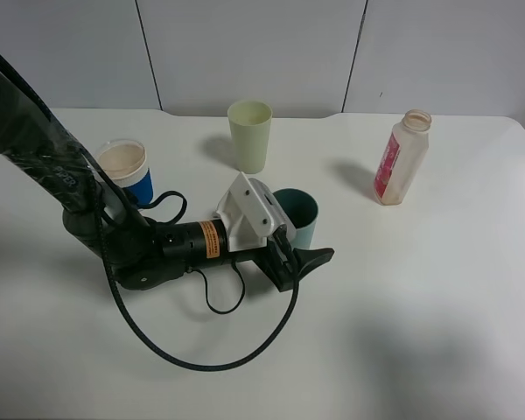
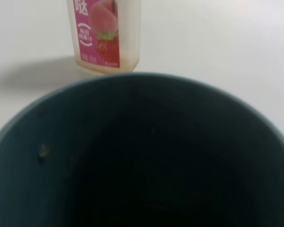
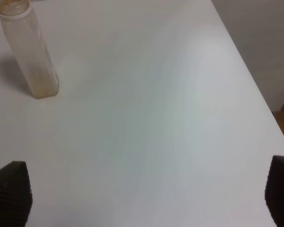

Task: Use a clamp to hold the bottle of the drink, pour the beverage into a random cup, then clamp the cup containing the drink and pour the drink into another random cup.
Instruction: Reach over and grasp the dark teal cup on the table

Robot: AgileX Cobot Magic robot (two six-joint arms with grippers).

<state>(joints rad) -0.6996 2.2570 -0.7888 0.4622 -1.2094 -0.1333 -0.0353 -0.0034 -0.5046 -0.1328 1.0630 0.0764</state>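
Left claw point(image 1: 308, 241) straddles the teal cup point(image 1: 296, 214) mid-table, pinching or not I can't tell, right claw point(image 3: 144, 194) hangs spread wide, bottle point(image 1: 401, 157) stands right, blue cup point(image 1: 122, 166) left, on a white table point(image 1: 437, 332) with grey wall panels point(image 1: 254, 44) behind.

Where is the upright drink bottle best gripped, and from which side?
Grip the drink bottle around its labelled mid-body, from the side with level jaws, using the right gripper, open and facing it. It stands upright, neck uncapped, so tilting could spill it.
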